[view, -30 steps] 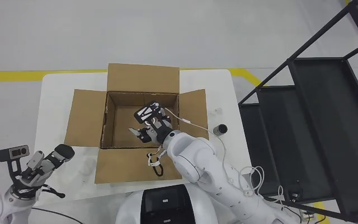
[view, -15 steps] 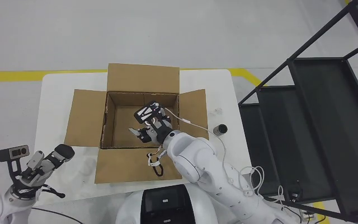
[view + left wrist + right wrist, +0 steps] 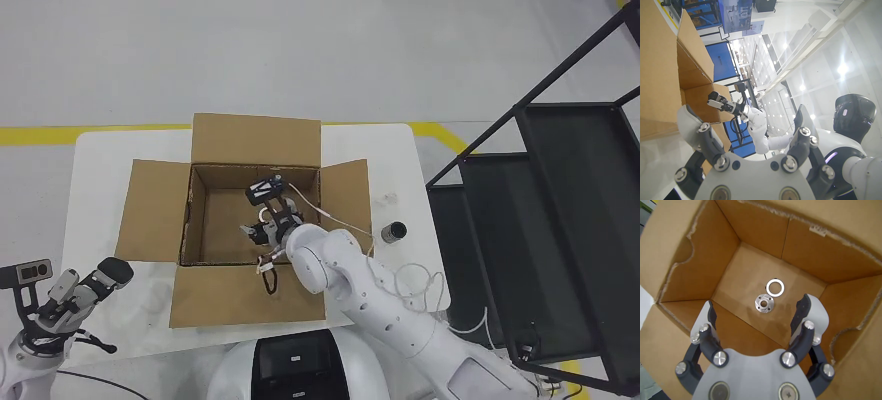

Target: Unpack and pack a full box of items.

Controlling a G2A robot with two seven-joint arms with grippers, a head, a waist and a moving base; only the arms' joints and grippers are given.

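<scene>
I judge the unpacking nearly done. In the box [image 3: 711, 256] I see just a flat ring [image 3: 775, 288] and a flanged disc [image 3: 764, 303], close together mid-floor, and a small dark cylinder [image 3: 395, 231] stands near the table's right edge. My right claw [image 3: 758, 305] hangs above the disc, spread wide and holding nothing. My left claw [image 3: 743, 113], by the table's near left corner, gapes empty too.

White lettering on blue panels [image 3: 723, 62]

Brightly, evenly lit from above; flares around ceiling lamps [image 3: 842, 69] (bowed at wrist-view edges); dims inside the box [image 3: 761, 228].
</scene>
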